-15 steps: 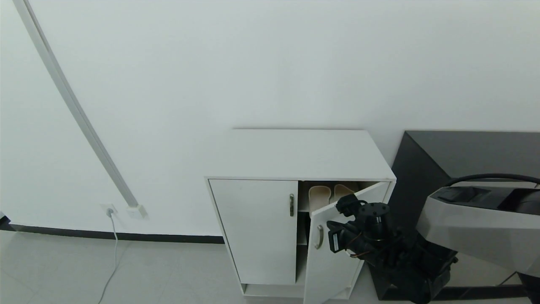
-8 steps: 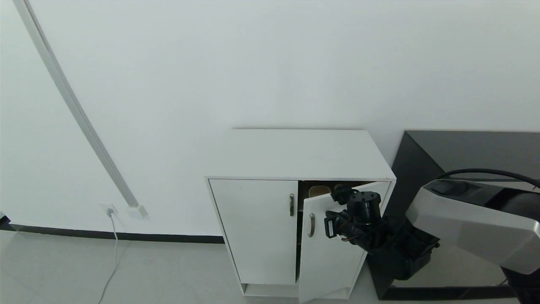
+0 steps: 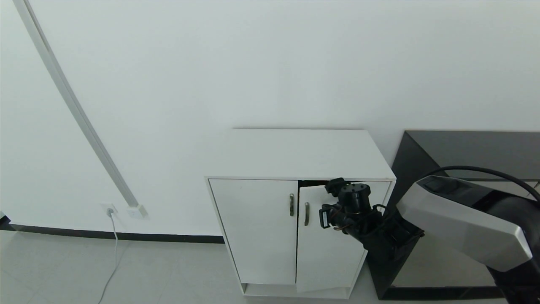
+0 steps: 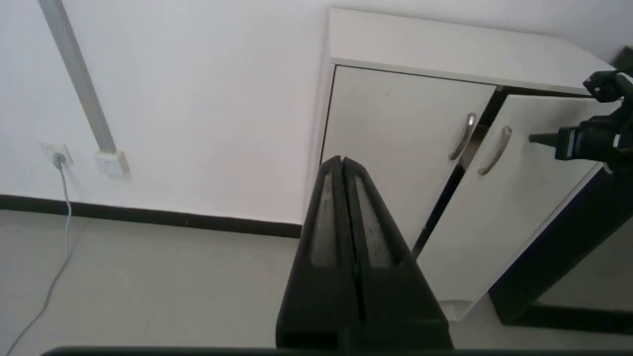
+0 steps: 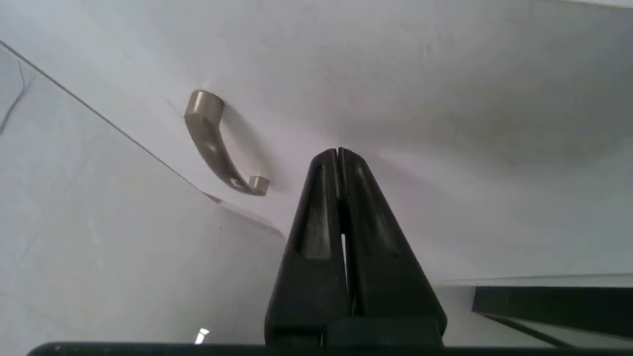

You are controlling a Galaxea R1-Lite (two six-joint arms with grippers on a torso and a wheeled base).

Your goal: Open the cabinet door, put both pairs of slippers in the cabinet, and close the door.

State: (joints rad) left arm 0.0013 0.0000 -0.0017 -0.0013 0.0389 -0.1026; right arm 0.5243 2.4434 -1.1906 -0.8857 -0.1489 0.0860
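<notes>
I count one cabinet (image 3: 303,154), two doors, two handles (image 3: 291,204). The left door (image 3: 253,230) is flush. The right door (image 3: 325,257) is nearly shut, with a dark sliver along the cabinet's top edge (contents hidden). The right end effector (image 5: 339,153), pressed together, is against the right door, and the left end effector (image 4: 343,163), also pressed together, is well clear of the cabinet.

Behind the right pincer (image 3: 334,185) sits a black round-capped joint (image 3: 354,195), with thin wires (image 3: 340,228) under it, possibly orange. Farther back from the pincer, a pale grey, flat-sided shell (image 3: 464,219) covers the arm, and a black cable (image 3: 485,169) arcs over it. The left pincer (image 4: 343,163) is a black tapered wedge with greyish inner strips.
</notes>
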